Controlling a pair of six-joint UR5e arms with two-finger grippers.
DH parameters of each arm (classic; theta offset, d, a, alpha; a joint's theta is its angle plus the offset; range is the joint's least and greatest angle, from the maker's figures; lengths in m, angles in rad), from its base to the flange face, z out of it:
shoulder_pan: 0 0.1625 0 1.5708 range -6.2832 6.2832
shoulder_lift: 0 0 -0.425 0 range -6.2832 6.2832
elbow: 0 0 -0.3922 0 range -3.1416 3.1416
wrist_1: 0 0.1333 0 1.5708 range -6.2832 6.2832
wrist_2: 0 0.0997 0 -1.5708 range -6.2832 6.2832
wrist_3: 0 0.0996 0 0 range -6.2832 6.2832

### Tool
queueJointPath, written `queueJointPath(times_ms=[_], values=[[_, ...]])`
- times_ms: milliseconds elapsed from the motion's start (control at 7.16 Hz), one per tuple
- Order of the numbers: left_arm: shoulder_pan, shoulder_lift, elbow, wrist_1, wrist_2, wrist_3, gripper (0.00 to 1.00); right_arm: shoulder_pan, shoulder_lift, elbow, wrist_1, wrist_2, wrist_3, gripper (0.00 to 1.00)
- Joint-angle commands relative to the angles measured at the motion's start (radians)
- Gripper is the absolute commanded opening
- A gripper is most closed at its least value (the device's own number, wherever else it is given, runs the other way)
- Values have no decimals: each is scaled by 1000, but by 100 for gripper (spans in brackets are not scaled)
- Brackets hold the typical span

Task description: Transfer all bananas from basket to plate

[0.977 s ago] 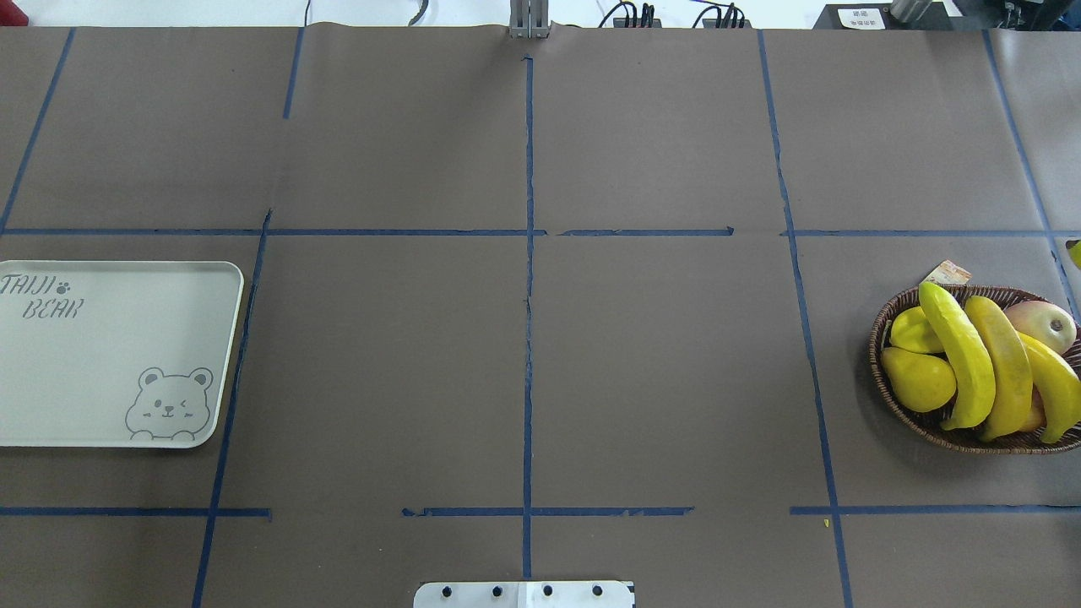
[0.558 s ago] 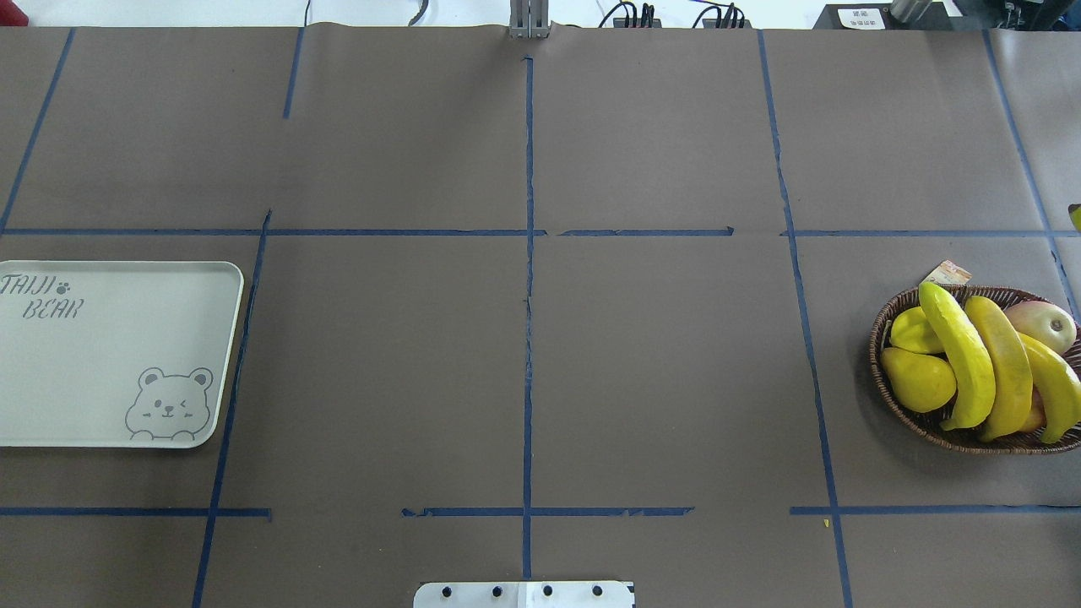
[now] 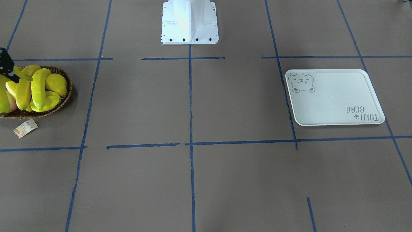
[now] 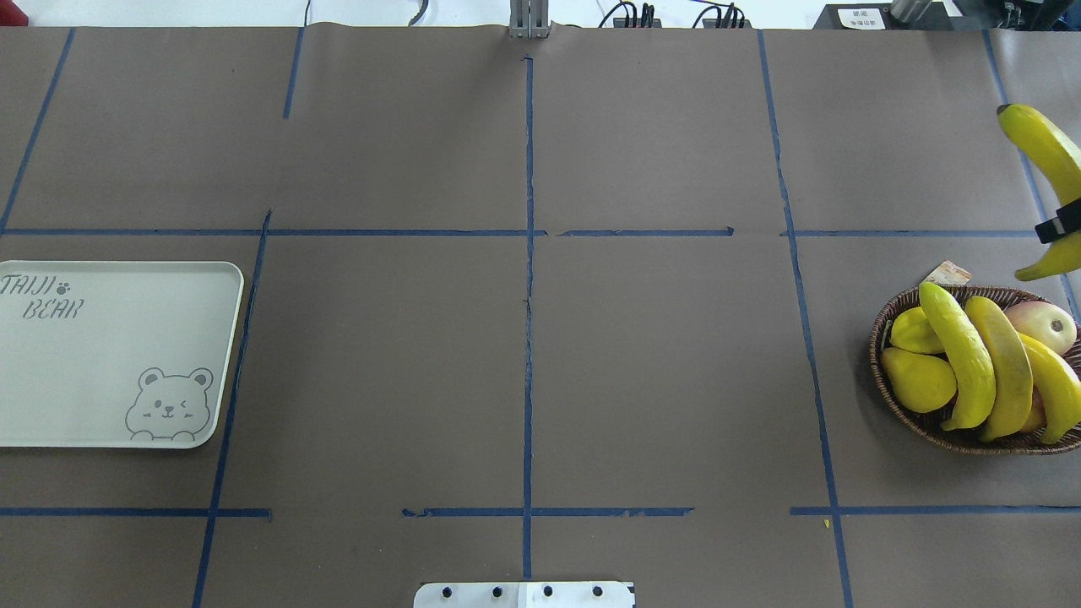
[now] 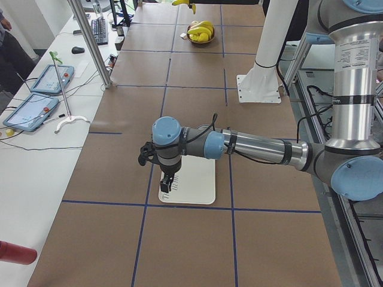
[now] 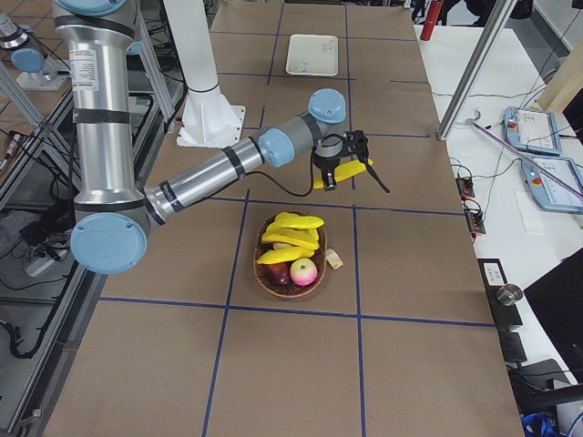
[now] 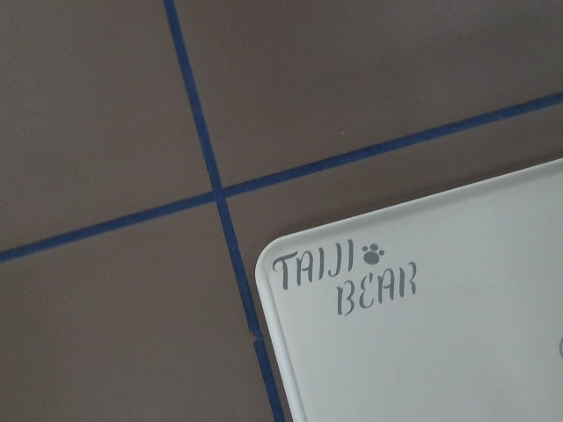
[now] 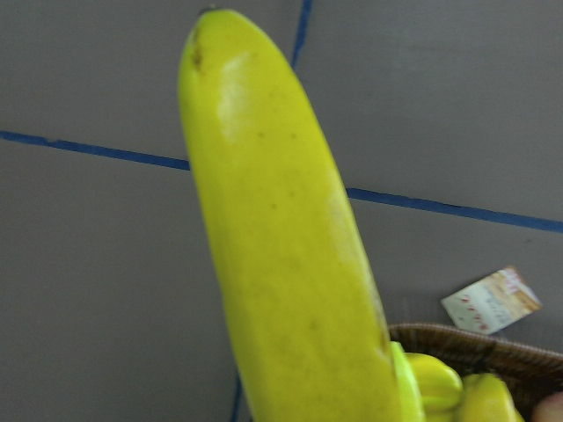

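My right gripper (image 4: pixel 1060 230) is shut on one yellow banana (image 4: pixel 1039 156) and holds it in the air just beyond the basket's far side; it also shows in the exterior right view (image 6: pixel 339 171). The held banana fills the right wrist view (image 8: pixel 281 246). Three bananas (image 4: pixel 963 355) lie side by side in the dark wicker basket (image 4: pixel 882 333), also seen from the front (image 3: pixel 64 100). The pale bear-print plate (image 4: pixel 101 355) lies bare at the far left. My left gripper (image 5: pixel 167 182) hovers over the plate's corner (image 7: pixel 422 343); I cannot tell whether it is open or shut.
A yellow pear (image 4: pixel 916 380), a short yellow-green fruit (image 4: pixel 910 331) and a reddish fruit (image 4: pixel 1043 325) share the basket. Its paper tag (image 4: pixel 946 273) lies on the table behind it. The robot's white base plate (image 4: pixel 524 594) sits at the near middle edge.
The held banana, only a yellow sliver at the overhead view's right edge before, has come into view, moved up and away from the basket. Basket contents and plate have not moved.
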Motion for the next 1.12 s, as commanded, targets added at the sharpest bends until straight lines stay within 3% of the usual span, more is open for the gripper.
queueJointPath(times_ms=[0,140,419,698,977], values=[[122,-62,-1,-134,-82,-345,100,-170,170,10,-3,-16,264,3],[185,-128,-2,-183,-84,-514,100,-251,256,7,-3,-87,368,5],[313,-200,-2,-239,-84,-650,100,-403,350,-2,-3,-211,473,5],[429,-344,4,-245,-82,-806,100,-547,440,-8,-3,-336,586,5],[466,-473,17,-279,-81,-1071,100,-640,525,-35,5,-453,679,5]])
